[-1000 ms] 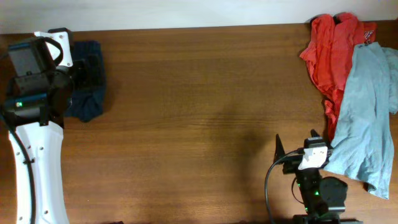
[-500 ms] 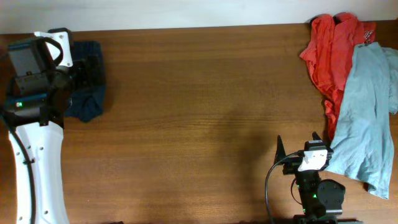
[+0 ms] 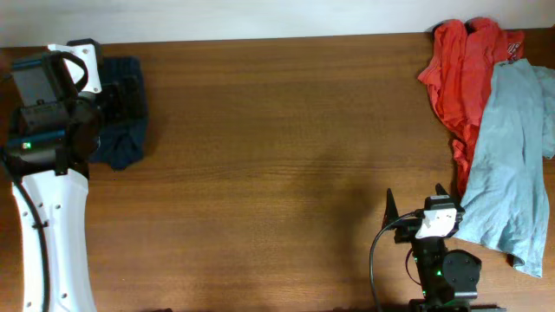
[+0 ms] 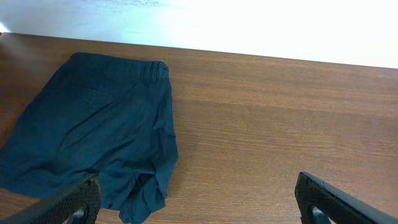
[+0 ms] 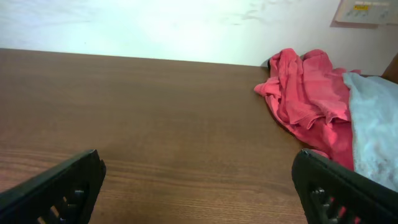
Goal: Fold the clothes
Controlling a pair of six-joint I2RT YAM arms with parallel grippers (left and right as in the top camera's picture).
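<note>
Both arms [image 3: 48,217] hover raised: left fingers [image 4: 336,200] spread above shorts [image 4: 93,130], right fingers [image 5: 56,186] spread.

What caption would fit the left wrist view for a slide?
Open left gripper facing the navy shorts lying on the wooden table.

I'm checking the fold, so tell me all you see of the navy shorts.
The shorts are plain dark navy soft cloth, lying flat on the table near its far left corner, waistband at the far side, leg hems rumpled toward the camera. Nothing grips them; the left arm partly hides them from overhead.
</note>
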